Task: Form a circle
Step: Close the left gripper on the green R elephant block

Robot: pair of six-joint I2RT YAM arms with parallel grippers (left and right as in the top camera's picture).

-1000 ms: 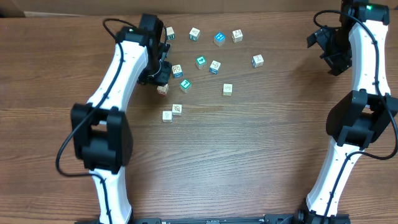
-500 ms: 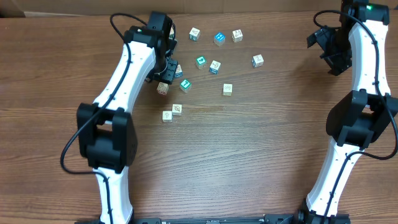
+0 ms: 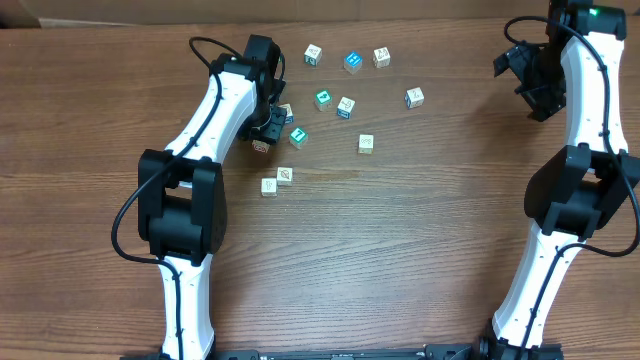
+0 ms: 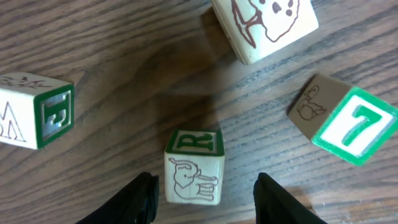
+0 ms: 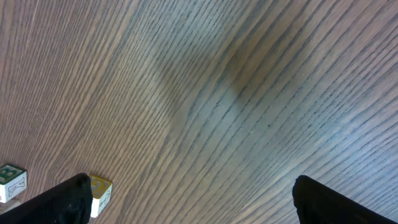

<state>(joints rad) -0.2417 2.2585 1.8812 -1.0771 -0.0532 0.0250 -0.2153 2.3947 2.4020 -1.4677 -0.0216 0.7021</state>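
Item: circle [image 4: 196, 143], a loose group of four small pale wooden cubes on the tabletop [image 3: 400, 250], at its far left part, beneath the end of the left arm. Members, per left wrist view: cube with a green R on top and a line-drawn animal on its side [image 4: 194, 171]; cube with a green J face [image 4: 37, 112]; cube with a green-bordered 7 [image 4: 345, 121]; cube with a brown animal drawing [image 4: 264, 25], partly cut off at the frame's top. Left fingers [image 4: 140, 199]: part open, standing either side of the R cube with a gap on both sides. Right fingers [image 5: 65, 199]: spread wide, nothing between them, over bare wood at the far right. Other stock: loose scatter of similar cubes to the right of the group, including teal-faced ones [image 3: 352, 62]; a touching pair [image 3: 276, 181] nearer the arm bases.
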